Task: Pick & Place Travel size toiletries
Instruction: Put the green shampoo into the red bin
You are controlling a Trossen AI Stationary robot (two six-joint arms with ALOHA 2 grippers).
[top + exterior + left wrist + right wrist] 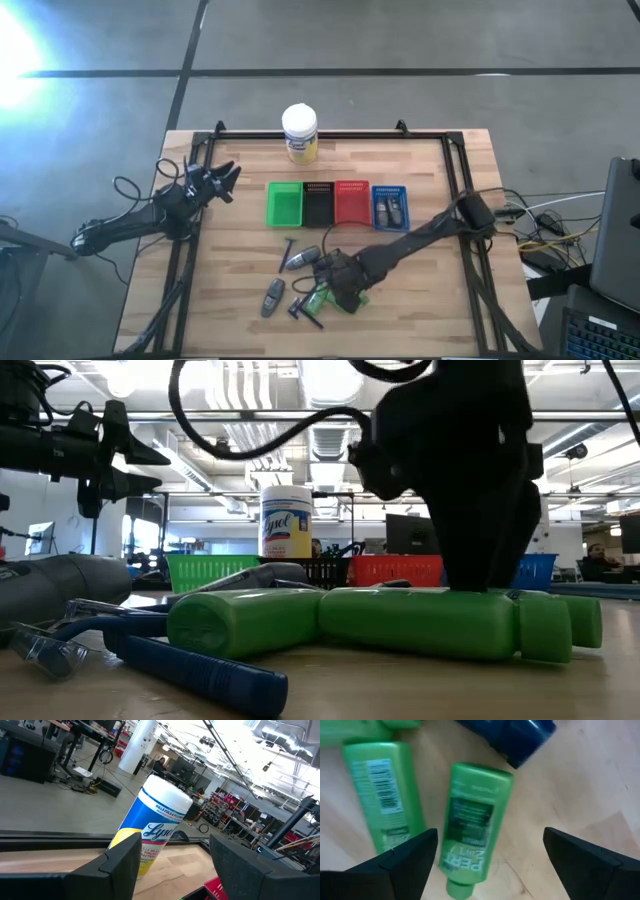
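Right now the green bottle (470,825) lies flat on the wooden table (440,310), label up, between the spread fingers of the right gripper (487,852), which hovers just above it with its jaws wide and nothing held. A second green bottle (385,795) lies just beside it, and a dark blue item (507,737) sits close past its far end. That crowding looks like the risk to me: one finger (402,857) hangs nearly over the neighbour, so a straight descent could land on it, nudge both bottles, or pinch two together; the rounded, slick-looking plastic might also squirt out of a squeeze. Around this cluster near the front edge lie a grey tube (272,297) and two dark blue razors. Farther back stand four small baskets in a row, green (284,203), black (318,203), red (352,203) and blue (390,205), the blue one already holding items. The left gripper (226,182) waits raised at the table's left side, open and empty, facing the yellow wipes jar (300,133). Beyond is a bright open workshop with desks, monitors and shelving.
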